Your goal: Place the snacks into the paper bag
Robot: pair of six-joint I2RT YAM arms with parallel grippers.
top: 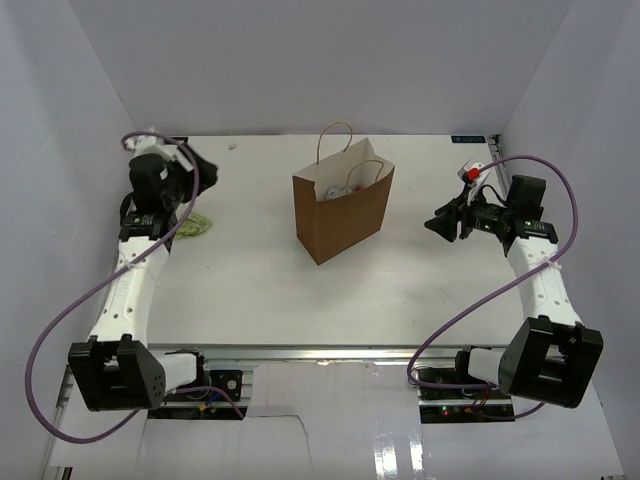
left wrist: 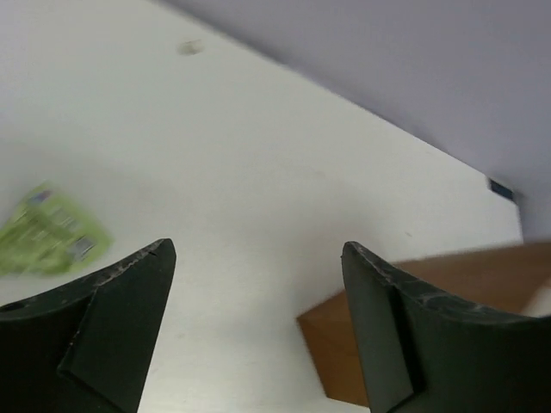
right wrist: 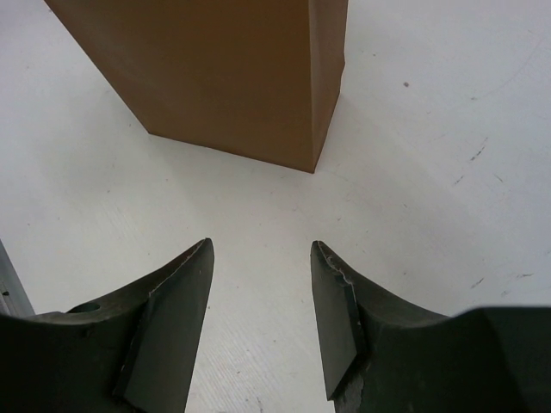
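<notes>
At your far left, the left gripper (top: 205, 170) hangs over the table (top: 250, 300), its jaws spread wide and holding nothing. A green packet (top: 197, 226) lies flat on the table just beside that arm, well apart from the paper bag (top: 340, 215). The bag stands upright at centre, mouth open, with packets (top: 345, 188) showing inside. On your right, the right gripper (top: 437, 225) points toward the bag, jaws parted and empty.

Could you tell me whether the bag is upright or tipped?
Upright: the bag stands on its base, mouth open upward, handles raised.
</notes>
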